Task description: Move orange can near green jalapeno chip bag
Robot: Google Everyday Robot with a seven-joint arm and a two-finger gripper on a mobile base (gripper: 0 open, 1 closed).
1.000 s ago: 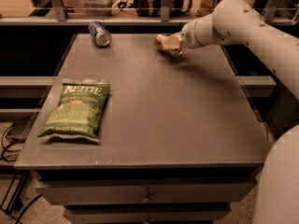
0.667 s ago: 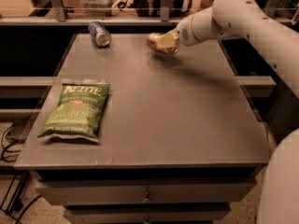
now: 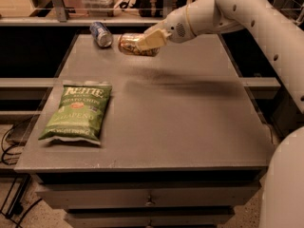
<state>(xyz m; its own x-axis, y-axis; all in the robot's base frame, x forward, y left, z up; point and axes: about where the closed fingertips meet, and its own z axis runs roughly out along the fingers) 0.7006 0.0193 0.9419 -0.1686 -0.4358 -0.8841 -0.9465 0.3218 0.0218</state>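
Grey flat-topped table (image 3: 190, 132), drawers (image 3: 149, 201) under its front edge. A white jointed robot arm (image 3: 247, 8) reaches in from the right rear, over the far part of the top. At its end, a cream-coloured two-finger gripper (image 3: 146, 42) sits above the far middle of the table. Its fingers (image 3: 153, 38) are clamped on a small orange-brown metallic drink can with a silver end and pale label marks: the orange can (image 3: 127, 43). The orange can is held on its side, long axis running roughly left to right, its free end poking out to the left of the fingers. It looks to be clear of the surface; a soft dark shadow (image 3: 185, 85) smears across the tabletop nearer to me than the can itself. Just beside it, to the left and a little further back, a blue drink can (image 3: 100, 33) of like size lies on its side near the far-left corner, with a thin gap seemingly between the two. A flat green crinkly bag with white Kettle lettering, the green jalapeno chip bag (image 3: 78, 112), lies flat on the near-left part of the table, top end pointing away from me and bottom edge close to the left front. It is well apart from the orange can, with grey tabletop between them. The curved white robot body (image 3: 285, 184) fills the lower right corner. The clutter behind the table is too dim to name.
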